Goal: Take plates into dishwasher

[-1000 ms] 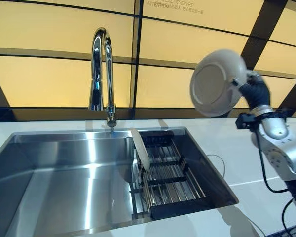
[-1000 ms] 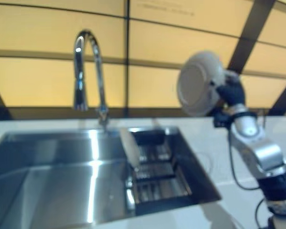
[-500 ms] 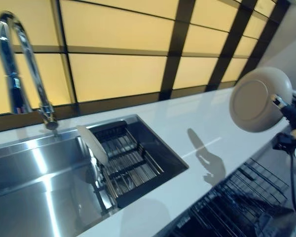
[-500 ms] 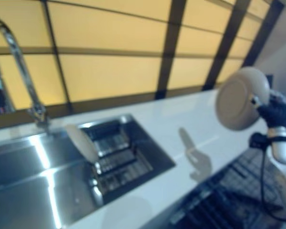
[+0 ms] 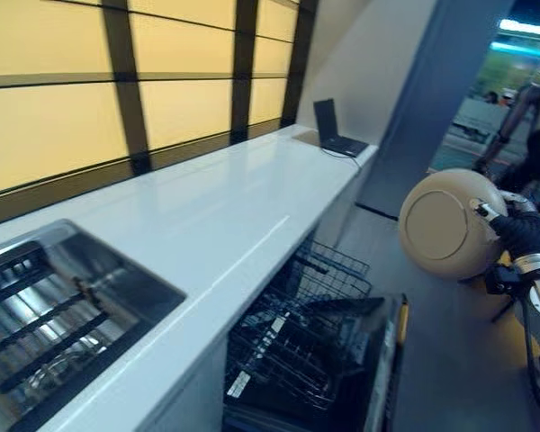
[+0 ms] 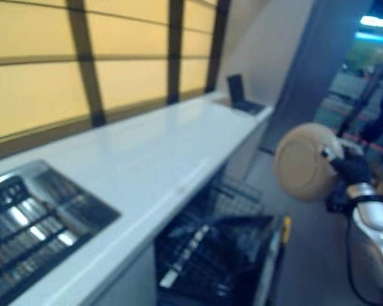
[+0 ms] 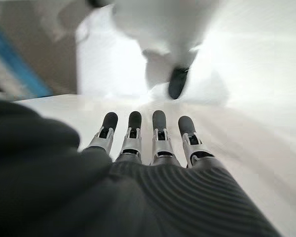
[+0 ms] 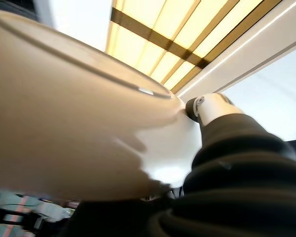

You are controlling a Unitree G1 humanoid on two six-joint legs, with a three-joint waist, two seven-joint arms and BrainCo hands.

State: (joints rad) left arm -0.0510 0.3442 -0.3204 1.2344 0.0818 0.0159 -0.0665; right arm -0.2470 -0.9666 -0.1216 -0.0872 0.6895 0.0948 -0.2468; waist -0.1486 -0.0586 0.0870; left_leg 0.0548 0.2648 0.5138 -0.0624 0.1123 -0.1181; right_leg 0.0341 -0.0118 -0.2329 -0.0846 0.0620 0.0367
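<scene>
Beyond white counter (image 5: 225, 216), right robot hand (image 5: 520, 232) clenched round beige plate (image 5: 445, 223); left robot hand (image 7: 153, 148) straight-fingered.

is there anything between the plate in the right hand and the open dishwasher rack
Nothing visible. The right hand holds the plate upright in the air, to the right of and above the pulled-out dishwasher rack. Only open floor lies between them, and the counter sits off to the rack's left.
</scene>
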